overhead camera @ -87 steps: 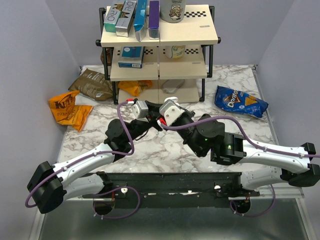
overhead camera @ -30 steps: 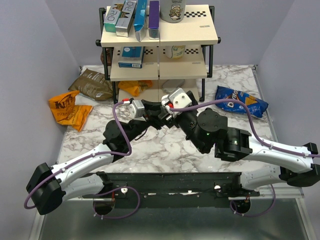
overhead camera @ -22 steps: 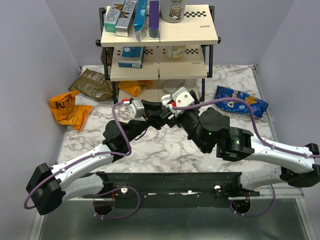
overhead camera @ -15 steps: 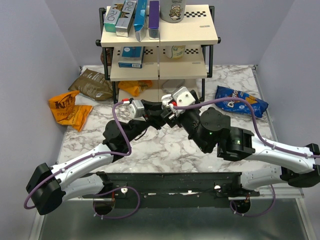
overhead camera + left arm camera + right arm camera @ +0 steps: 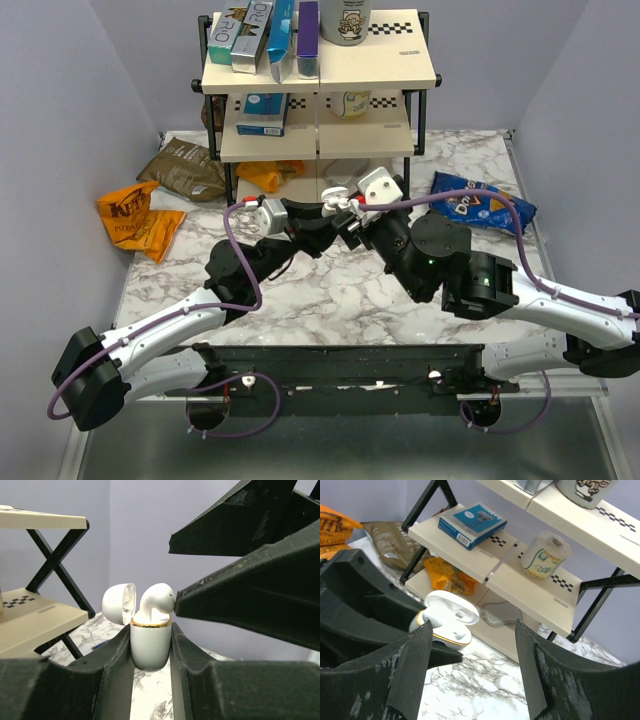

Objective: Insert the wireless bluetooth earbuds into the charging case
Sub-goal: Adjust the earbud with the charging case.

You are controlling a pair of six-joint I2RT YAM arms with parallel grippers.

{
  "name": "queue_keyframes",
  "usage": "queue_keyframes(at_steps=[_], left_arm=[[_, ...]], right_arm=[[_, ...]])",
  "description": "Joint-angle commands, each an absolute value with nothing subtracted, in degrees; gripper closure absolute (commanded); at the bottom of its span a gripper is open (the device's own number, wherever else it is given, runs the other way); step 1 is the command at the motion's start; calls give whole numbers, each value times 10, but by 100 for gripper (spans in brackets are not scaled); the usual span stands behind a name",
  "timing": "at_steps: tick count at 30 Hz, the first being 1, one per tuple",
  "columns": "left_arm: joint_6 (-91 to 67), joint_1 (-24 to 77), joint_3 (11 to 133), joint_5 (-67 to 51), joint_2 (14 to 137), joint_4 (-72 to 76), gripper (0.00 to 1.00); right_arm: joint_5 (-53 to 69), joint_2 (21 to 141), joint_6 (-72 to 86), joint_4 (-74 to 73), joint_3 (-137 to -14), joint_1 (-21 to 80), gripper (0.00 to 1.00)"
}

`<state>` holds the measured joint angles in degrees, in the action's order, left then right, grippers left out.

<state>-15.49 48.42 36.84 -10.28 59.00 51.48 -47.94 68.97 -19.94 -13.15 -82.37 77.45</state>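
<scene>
The charging case (image 5: 150, 645) is white with a gold rim, not black, and its lid (image 5: 119, 602) stands open. My left gripper (image 5: 151, 639) is shut on the case body and holds it upright above the table. A white earbud (image 5: 157, 599) stands in the case with its head above the rim. A second earbud cannot be made out. In the right wrist view the case (image 5: 445, 625) lies just ahead of my left finger. My right gripper (image 5: 475, 665) is open, holds nothing, and hovers right beside the case. Both grippers meet in front of the rack (image 5: 335, 222).
A tiered rack (image 5: 320, 90) with boxes stands at the back, holding a blue box (image 5: 472, 524) and a paper roll (image 5: 545, 555). A blue chip bag (image 5: 480, 205) lies right. An orange bag (image 5: 135, 218) and a brown bag (image 5: 185, 168) lie left.
My right gripper has opened but stays right beside the case. The left gripper keeps its hold on the case and has barely moved.
</scene>
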Motion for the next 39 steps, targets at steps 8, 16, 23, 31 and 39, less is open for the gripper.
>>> queue_keyframes(at_steps=[8,16,23,31,39], left_arm=[[-149,484,374,-104,573,525,100],[-150,484,371,-106,576,525,100],[-149,484,369,-104,578,528,100],[-145,485,370,-102,581,527,100],[-146,484,368,-102,583,528,100]], right_arm=[[-509,671,-199,-120,-818,759,25],[-487,669,-186,-120,-829,759,25],[-454,679,-164,-140,-838,759,25],[-440,669,-153,-140,-838,760,25],[-417,664,-139,-139,-843,760,25]])
